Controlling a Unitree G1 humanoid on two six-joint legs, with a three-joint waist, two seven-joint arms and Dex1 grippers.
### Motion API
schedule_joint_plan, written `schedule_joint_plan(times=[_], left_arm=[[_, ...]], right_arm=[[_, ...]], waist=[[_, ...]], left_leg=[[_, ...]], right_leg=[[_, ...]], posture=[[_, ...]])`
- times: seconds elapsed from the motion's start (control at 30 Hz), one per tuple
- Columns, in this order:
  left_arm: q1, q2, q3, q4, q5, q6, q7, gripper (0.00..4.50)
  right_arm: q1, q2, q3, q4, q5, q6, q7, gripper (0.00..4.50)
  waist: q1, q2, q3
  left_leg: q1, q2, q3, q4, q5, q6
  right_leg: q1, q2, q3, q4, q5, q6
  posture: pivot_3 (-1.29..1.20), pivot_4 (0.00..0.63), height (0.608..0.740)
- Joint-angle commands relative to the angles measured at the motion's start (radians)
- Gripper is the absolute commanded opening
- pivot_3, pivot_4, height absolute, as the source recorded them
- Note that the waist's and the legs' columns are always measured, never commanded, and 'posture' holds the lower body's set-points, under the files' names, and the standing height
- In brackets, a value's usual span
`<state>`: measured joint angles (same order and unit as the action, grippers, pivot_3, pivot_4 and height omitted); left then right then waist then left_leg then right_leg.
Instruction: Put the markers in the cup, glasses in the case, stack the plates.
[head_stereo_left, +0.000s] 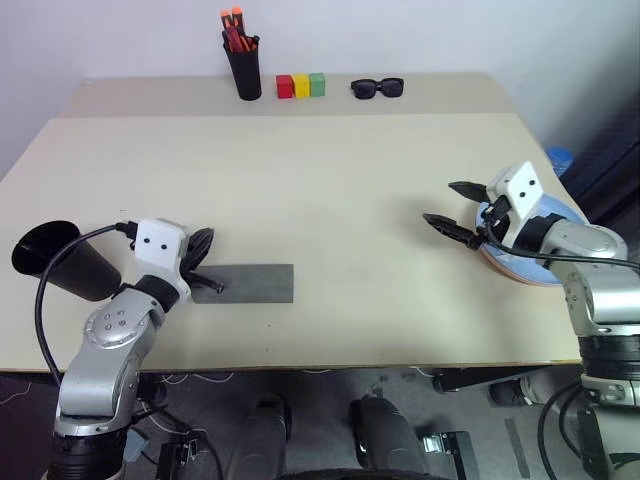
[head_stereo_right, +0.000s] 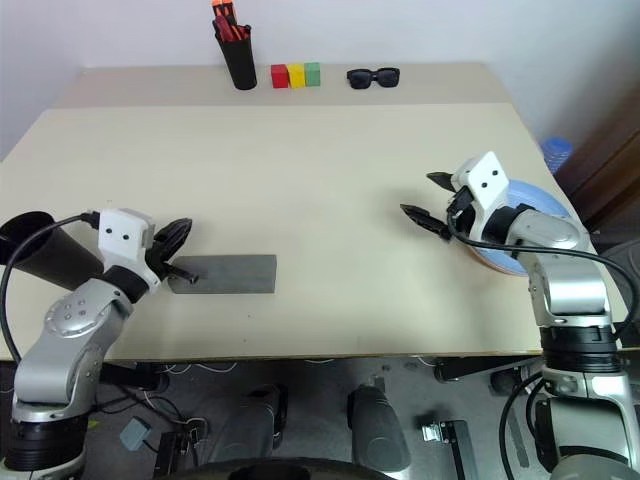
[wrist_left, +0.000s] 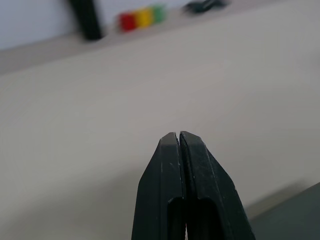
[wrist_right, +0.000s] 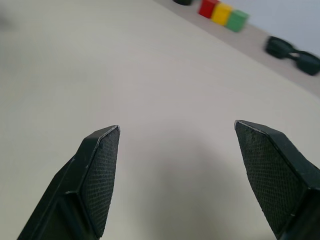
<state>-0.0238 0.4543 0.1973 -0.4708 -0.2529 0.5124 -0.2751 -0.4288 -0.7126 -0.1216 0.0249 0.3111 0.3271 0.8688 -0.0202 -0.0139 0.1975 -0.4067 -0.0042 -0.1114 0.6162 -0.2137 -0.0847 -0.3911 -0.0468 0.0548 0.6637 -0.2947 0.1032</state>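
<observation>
Your left gripper (head_stereo_left: 205, 262) is pinched fully together with nothing between its fingers, hovering at the left end of the grey glasses case (head_stereo_left: 245, 283), which lies closed and flat near the front edge of the desk (head_stereo_left: 330, 190), left of centre. Just beyond that arm, the black cup (head_stereo_left: 62, 260) stands upright near the left edge; whether a marker is inside it cannot be made out. Your right gripper (head_stereo_left: 458, 210) stands spread wide and holds nothing, hanging above bare desk just inboard of the plates (head_stereo_left: 555, 245) at the right edge, where the light blue one rests on the salmon one, so the stacking looks done.

No loose marker or tortoiseshell spectacles can be seen on the desk. Along the back edge stand only the pen holder with orange-capped pens (head_stereo_left: 241, 62), three coloured blocks (head_stereo_left: 301, 85) and black sunglasses (head_stereo_left: 377, 88), none of which belong to this job.

By the look of it you are between steps, with the case and cup the last open questions. Next, you would do well to confirm the case is properly shut, pressing its lid with the closed left fingers if needed, then look inside the cup.
</observation>
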Motion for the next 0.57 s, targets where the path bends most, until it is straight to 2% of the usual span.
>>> schedule_joint_plan(times=[0.03, 0.27, 0.57], left_arm=[[0.021, -0.009, 0.050, -0.014, 0.018, -0.051, 0.021, 0.00], [0.019, -0.004, 0.062, 0.046, 0.021, -0.106, 0.006, 0.00], [0.034, -0.003, 0.083, 0.091, 0.026, -0.163, -0.022, 0.00]], right_arm=[[-0.011, 0.008, 0.014, 0.013, -0.005, -0.024, 0.014, 3.72], [-0.066, 0.006, 0.032, 0.111, -0.026, -0.077, 0.037, 3.72], [-0.064, 0.054, 0.074, 0.114, -0.055, -0.091, 0.023, 3.72]], waist=[[0.004, 0.000, 0.000], [0.002, 0.000, 0.000], [0.001, 0.000, 0.000]], left_leg=[[0.000, 0.000, 0.000, 0.000, 0.000, 0.000], [0.000, 0.000, 0.000, 0.000, 0.000, 0.000], [0.000, 0.001, 0.000, -0.001, 0.000, 0.000]], right_leg=[[0.000, 0.000, 0.000, 0.000, 0.000, 0.000], [0.000, 0.000, 0.000, 0.000, 0.000, 0.000], [-0.001, 0.001, 0.000, 0.000, 0.000, 0.000]], posture=[[0.00, 0.150, 0.740], [0.00, 0.150, 0.740], [0.00, 0.150, 0.740]])
